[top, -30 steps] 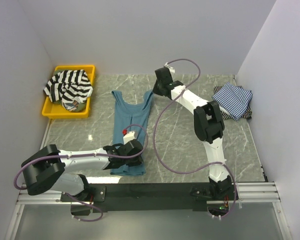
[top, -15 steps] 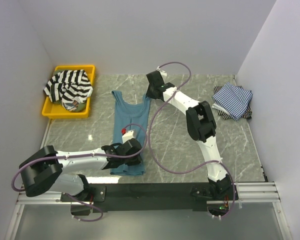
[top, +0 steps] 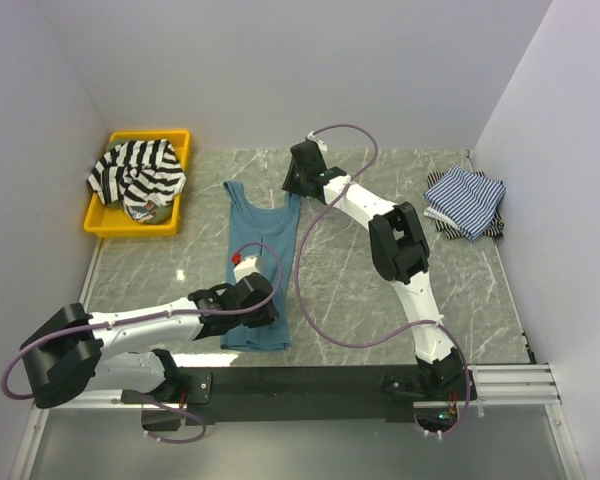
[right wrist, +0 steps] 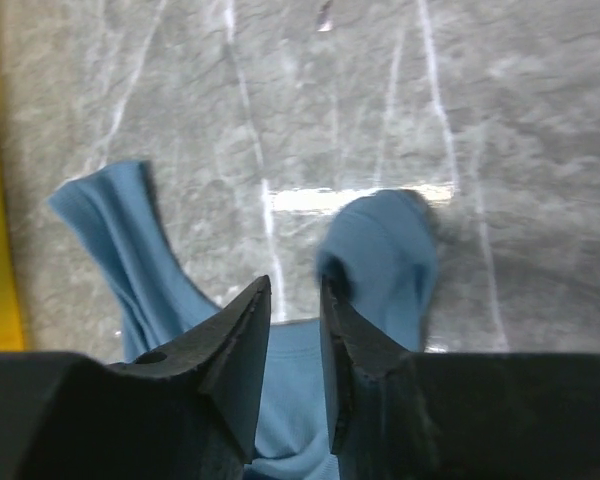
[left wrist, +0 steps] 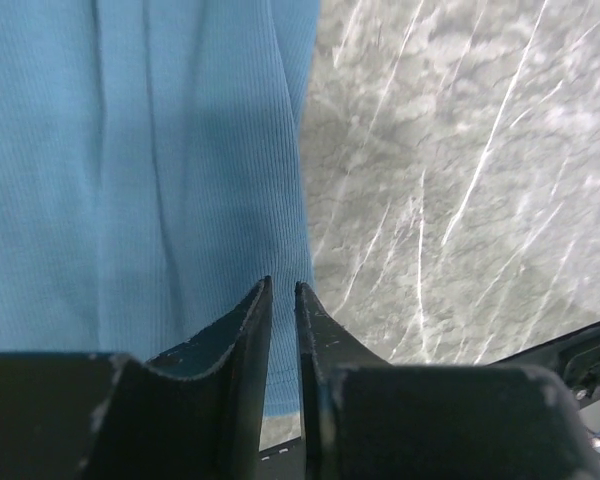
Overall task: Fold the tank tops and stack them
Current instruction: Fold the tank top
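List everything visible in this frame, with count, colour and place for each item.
teal top: one, teal-blue, laid flat mid-table, straps at the far end
bold-striped top: one, black and white, bunched in the tray
thin-striped tops: a pile, count unclear, blue and white, far right of the table
tray: one, yellow, far left corner
table: one, grey marble pattern
cables: two, purple, one looping along each arm
left gripper: black, at the teal top's near right edge, jaws a narrow gap apart, grip unclear
right gripper: black, over the teal top's neckline between the straps, jaws apart with nothing between
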`<control>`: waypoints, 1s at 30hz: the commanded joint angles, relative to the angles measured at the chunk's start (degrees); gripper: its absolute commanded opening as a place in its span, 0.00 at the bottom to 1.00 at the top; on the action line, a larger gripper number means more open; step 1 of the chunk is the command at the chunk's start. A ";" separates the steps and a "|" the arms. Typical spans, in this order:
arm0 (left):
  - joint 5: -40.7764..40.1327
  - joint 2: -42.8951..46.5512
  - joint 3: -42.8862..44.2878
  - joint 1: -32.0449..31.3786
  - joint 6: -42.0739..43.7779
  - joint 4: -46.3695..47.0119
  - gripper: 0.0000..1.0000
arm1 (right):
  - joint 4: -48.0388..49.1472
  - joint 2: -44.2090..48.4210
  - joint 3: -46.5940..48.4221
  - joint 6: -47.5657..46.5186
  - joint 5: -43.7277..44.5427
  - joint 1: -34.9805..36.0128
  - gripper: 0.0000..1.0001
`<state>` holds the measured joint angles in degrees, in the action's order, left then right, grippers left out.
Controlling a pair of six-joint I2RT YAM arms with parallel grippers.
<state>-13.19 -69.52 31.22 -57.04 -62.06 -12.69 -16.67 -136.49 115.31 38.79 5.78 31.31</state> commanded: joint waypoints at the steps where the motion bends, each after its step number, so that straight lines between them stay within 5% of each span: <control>1: -1.49 2.80 0.68 1.31 0.36 -1.99 0.22 | 4.01 -1.85 2.02 1.20 -3.23 0.59 0.34; 10: -1.40 7.02 2.53 5.00 0.98 -4.97 0.24 | 4.18 -4.49 4.49 2.26 -7.36 0.51 0.36; 18: -1.49 6.15 7.00 10.01 3.96 -4.80 0.30 | 7.26 1.92 1.94 -0.90 -7.98 0.51 0.43; 22: -1.04 0.72 15.41 15.80 9.05 -4.36 0.33 | 7.88 8.77 -2.87 -2.66 -5.87 -0.19 0.46; 30: -2.72 -16.68 33.18 21.79 16.62 -0.76 0.57 | 9.28 27.31 -22.04 2.69 -1.03 -8.35 0.51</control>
<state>-14.50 -80.47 58.52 -36.56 -50.57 -15.90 -9.78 -116.05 97.62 39.29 1.98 27.57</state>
